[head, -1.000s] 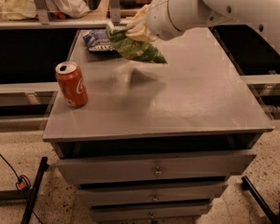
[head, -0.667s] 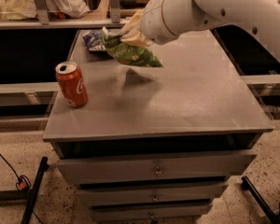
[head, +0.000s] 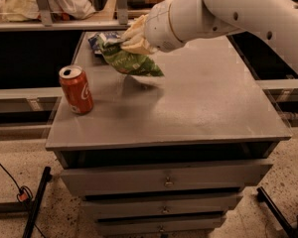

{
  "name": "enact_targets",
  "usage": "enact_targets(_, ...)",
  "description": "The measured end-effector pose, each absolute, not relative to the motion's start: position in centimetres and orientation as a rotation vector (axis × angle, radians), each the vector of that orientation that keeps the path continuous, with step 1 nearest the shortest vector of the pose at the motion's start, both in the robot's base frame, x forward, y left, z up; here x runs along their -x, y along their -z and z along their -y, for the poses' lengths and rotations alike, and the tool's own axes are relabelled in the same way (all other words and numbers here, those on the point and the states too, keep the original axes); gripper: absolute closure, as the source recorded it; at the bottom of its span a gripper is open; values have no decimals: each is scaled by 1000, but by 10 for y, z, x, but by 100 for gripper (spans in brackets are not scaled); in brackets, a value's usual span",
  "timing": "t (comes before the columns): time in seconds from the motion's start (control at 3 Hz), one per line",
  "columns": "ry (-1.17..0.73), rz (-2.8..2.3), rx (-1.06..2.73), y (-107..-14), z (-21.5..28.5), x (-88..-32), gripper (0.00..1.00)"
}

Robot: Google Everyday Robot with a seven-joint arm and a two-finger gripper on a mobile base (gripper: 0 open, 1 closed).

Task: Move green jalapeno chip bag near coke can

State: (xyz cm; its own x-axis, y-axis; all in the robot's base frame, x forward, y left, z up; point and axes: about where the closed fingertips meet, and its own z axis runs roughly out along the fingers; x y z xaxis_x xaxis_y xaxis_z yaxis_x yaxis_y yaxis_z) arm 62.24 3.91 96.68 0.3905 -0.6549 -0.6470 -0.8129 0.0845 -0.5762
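Since a second earlier, the gripper [head: 132, 39] had carried the green jalapeno chip bag [head: 134, 63] leftward, away from the counter's middle and toward its left edge. The gripper's cream fingers were opening at the bag's upper end, and the crinkled, glossy bag hung slanted above the back-left part of the top, with a faint shadow beneath it. The coke can [head: 76, 89], a smooth red cylinder with a silver top, stood upright near the front-left corner, apart from the bag. A dark blue chip bag [head: 98, 38] lay by the back-left corner. The counter [head: 213, 98] was flat, matte grey metal over stacked drawers [head: 164, 180], standing on a speckled floor [head: 283, 182].
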Motion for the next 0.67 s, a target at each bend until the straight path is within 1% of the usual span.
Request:
enact_targets(0.33,-241,-1295,1621,-970,-42,-614,37)
enact_targets(0.67,-243,-1293,1624,-970,-45,-613,13)
